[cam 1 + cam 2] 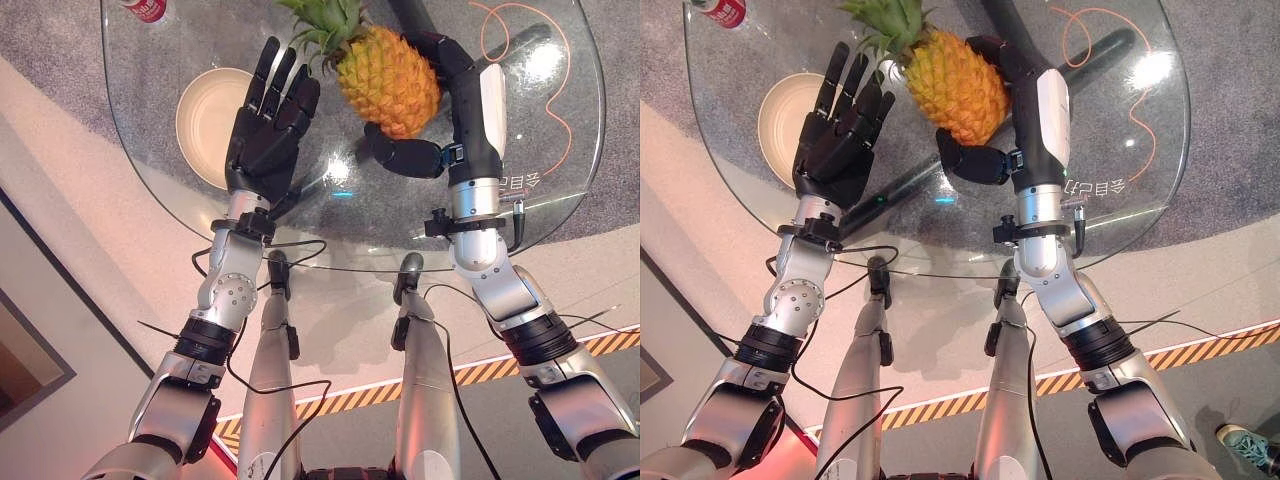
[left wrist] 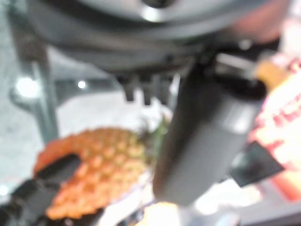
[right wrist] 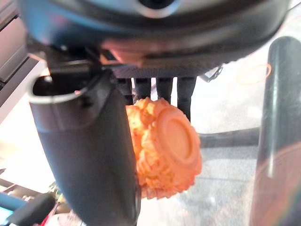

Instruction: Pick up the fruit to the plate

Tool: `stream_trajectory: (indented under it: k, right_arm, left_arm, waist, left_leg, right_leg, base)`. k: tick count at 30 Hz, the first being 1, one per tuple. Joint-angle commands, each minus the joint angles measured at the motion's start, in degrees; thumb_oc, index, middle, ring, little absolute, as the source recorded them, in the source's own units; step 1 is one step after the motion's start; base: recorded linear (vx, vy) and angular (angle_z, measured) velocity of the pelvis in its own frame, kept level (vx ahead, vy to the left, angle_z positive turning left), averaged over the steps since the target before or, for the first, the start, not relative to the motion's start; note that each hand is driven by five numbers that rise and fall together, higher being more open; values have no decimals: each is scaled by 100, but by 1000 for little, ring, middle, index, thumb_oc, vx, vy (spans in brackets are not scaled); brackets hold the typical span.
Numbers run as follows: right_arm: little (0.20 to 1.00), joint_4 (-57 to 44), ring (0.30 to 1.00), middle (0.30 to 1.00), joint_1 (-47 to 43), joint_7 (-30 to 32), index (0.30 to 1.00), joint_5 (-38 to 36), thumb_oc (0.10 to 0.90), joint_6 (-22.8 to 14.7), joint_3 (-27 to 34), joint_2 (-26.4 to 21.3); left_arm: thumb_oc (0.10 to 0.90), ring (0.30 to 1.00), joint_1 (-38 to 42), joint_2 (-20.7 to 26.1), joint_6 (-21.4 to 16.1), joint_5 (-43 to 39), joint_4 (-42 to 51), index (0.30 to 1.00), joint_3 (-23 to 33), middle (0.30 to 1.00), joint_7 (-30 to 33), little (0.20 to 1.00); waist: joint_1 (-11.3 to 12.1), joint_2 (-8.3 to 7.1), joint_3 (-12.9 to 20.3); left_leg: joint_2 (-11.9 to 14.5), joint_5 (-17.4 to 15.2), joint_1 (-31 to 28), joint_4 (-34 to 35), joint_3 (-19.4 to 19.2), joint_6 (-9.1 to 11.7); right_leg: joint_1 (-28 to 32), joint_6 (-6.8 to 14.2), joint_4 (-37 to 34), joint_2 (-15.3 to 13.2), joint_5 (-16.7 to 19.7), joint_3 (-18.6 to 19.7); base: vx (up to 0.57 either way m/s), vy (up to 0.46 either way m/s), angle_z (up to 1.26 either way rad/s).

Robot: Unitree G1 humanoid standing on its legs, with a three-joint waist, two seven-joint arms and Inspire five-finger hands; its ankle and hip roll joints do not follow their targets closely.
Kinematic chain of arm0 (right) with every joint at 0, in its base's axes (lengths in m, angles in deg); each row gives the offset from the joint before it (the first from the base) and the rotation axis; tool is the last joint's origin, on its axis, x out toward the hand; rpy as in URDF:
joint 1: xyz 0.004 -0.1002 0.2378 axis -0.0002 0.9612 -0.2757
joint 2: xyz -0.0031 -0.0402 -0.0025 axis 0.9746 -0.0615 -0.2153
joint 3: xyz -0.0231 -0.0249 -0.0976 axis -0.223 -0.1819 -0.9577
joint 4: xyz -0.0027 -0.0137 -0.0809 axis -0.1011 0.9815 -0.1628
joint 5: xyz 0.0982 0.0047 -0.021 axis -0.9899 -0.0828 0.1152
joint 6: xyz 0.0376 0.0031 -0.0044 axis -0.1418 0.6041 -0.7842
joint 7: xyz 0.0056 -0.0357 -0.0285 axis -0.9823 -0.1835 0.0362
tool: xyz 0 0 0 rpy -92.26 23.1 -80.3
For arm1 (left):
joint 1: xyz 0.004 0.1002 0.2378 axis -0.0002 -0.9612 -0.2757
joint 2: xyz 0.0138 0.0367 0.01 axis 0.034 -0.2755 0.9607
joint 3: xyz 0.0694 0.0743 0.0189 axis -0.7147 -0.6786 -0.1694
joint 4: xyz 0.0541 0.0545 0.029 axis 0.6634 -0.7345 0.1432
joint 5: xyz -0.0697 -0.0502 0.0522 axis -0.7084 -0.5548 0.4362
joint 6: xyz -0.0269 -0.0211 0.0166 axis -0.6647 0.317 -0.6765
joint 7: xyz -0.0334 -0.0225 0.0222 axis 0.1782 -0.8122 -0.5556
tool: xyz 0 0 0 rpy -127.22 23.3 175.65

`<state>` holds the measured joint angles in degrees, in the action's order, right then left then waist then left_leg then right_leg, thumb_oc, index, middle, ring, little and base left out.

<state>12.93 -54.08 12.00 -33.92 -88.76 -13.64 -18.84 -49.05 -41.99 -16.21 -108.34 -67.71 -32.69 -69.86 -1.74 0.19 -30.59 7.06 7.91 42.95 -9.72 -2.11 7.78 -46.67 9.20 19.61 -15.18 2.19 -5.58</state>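
Glass table [image 1: 560,190]: cream plate [image 1: 200,120] holds nothing. Pineapple [image 1: 388,80] at plate's 3 o'clock, clasped between right hand [image 1: 440,100] fingers and thumb. Left hand [image 1: 265,125] spread flat, fingers straight.

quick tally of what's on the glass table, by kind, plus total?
Pineapple: 1, gripped by the right hand
Plate: 1, cream, partly under the open left hand
Red can: 1, at the far edge
Total: 2 things on the glass table, plus the pineapple held above it
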Motion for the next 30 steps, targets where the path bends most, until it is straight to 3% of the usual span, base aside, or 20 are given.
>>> stream_trajectory:
  k: [1, 15, 30]
  right_arm:
    - [200, -1280, 300, 300, -770, 65, 300, 19, 100, -682, 78, -118]
    - [200, -1314, 300, 300, -835, -145, 300, -52, 100, -617, -100, -25]
    - [200, -1275, 300, 300, -853, -334, 300, 2, 100, -601, -203, -9]
  left_arm:
    - [800, 900, 669, -53, -149, -96, 717, 900, -66, 900, -457, 900]
    - [800, 900, 692, -165, -80, -232, 705, 900, -128, 900, -451, 900]
    - [800, 900, 671, -240, -403, -468, 747, 900, -16, 900, -543, 900]
  waist:
    - [5, -68, 80]
    - [8, -72, 80]
    - [21, -66, 80]
  left_leg:
    - [-139, -470, -138, -327, -116, -143]
    - [-150, -475, -112, -344, -111, -147]
    - [-162, -468, -99, -355, -100, -150]
  right_leg:
    - [473, 12, -723, 147, 340, -288]
    - [456, 4, -725, 150, 339, -286]
    - [443, -9, -704, 149, 335, -290]
  base:
    - [0, 0, 0]
    - [0, 0, 0]
    - [0, 0, 0]
